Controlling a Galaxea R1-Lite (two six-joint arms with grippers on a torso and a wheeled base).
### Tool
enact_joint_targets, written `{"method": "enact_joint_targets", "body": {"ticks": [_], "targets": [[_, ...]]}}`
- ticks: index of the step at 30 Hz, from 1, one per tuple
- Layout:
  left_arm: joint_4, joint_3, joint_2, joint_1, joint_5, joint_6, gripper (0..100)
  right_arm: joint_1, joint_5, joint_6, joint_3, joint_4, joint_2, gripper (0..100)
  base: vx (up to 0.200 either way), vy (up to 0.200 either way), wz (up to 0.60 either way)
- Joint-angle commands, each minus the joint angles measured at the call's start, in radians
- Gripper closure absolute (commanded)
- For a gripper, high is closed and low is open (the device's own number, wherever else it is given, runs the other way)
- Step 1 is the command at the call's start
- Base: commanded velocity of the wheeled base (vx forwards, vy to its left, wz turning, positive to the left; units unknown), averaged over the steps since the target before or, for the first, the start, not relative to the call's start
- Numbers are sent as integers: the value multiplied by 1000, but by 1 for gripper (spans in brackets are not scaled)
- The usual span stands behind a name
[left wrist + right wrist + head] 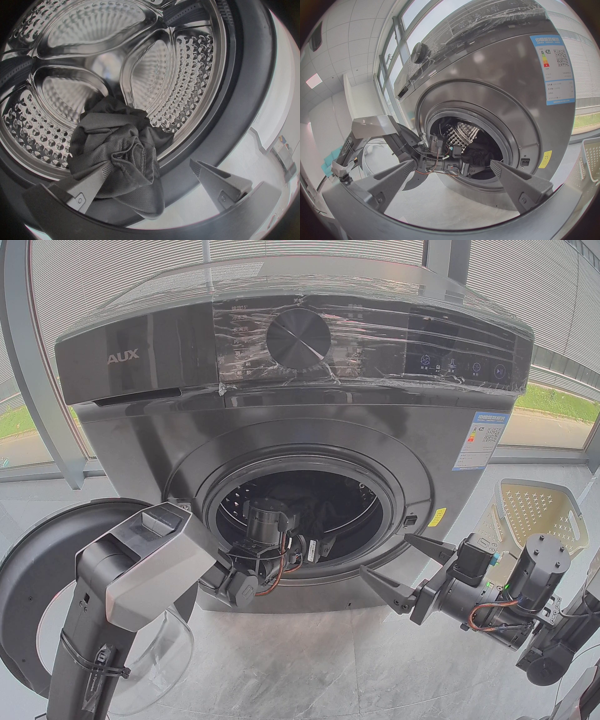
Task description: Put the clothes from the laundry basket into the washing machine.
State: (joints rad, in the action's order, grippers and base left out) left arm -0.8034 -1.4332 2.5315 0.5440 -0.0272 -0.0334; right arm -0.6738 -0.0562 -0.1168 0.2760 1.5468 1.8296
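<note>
Head view: one washing machine (300, 427), its door (37, 577) swung open, and my left arm (150, 565) in through the opening. My right hand (384, 554) hangs in front, fingers spread, holding nothing. One laundry basket (537, 509) stands behind it.

Left wrist view: one dark garment (118, 147) is bunched at the mouth of the drum (93, 31), a fold drooping over the door seal (247, 93). My left hand (149, 163) is open, one finger (93, 184) touching the cloth.

Right wrist view: the right hand's two fingers are parted and bare.

I judge this the approach to a grasp. Next I'd close my left hand on the garment.
</note>
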Motion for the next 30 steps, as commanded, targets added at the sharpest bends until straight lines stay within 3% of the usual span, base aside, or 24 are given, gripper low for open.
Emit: {"method": "enact_joint_targets", "body": {"ticks": [1, 11, 12, 25, 30], "targets": [[21, -55, 53, -18, 3, 0, 0, 0, -1, 0, 0, -1, -7, 0, 0, 0, 0], [41, -81, 76, -32, 15, 4, 0, 5, -11, -1, 2, 1, -4, 0, 0, 0, 0], [41, -79, 76, -32, 15, 4, 100, 3, -11, -1, 2, 1, -4, 0, 0, 0, 0], [35, -112, 73, -32, 15, 3, 100, 5, -11, -1, 8, 1, -3, 0, 0, 0, 0], [43, -164, 66, -64, 13, -2, 100, 3, -11, -1, 12, 1, -1, 0, 0, 0, 0]]}}
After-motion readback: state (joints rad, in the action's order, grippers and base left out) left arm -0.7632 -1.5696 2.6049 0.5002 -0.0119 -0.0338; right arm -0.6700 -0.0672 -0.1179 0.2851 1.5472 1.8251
